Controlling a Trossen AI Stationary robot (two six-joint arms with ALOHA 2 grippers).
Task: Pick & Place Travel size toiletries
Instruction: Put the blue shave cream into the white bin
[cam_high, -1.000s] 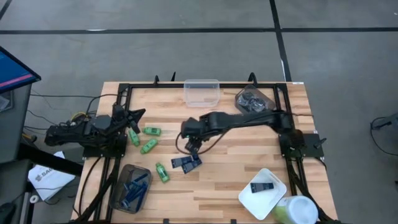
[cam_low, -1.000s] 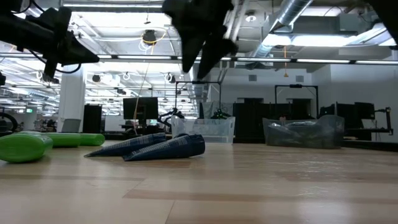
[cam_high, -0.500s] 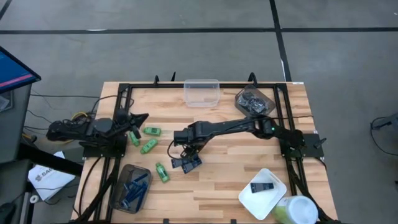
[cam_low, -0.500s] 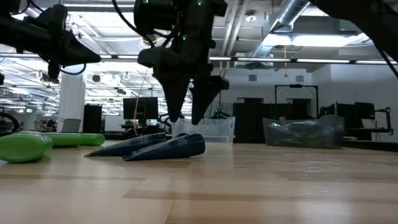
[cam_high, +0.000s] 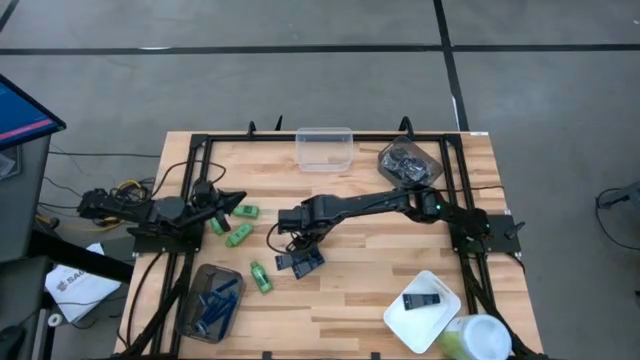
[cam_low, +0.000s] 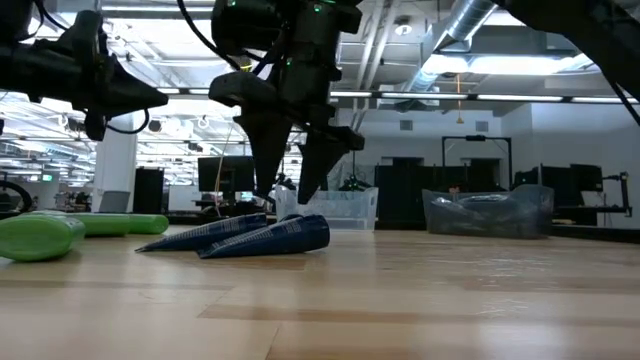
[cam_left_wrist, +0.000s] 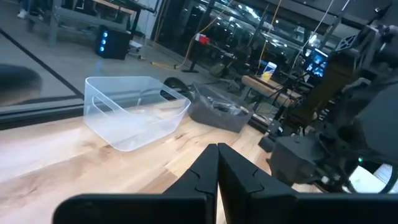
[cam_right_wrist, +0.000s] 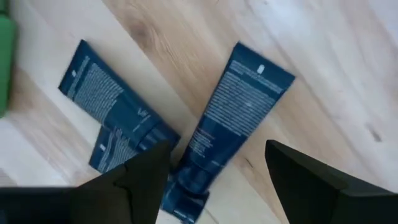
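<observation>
Navy tubes (cam_right_wrist: 233, 112) lie flat on the tabletop (cam_high: 380, 300); right pincer (cam_low: 285, 190) hangs wide above them, ready to straddle one.

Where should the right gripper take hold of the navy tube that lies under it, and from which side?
From above, I would judge: the navy tube lies flat on the table. The open right gripper could close across the tube's narrow width near the cap end, though the second tube lies very close there.
</observation>
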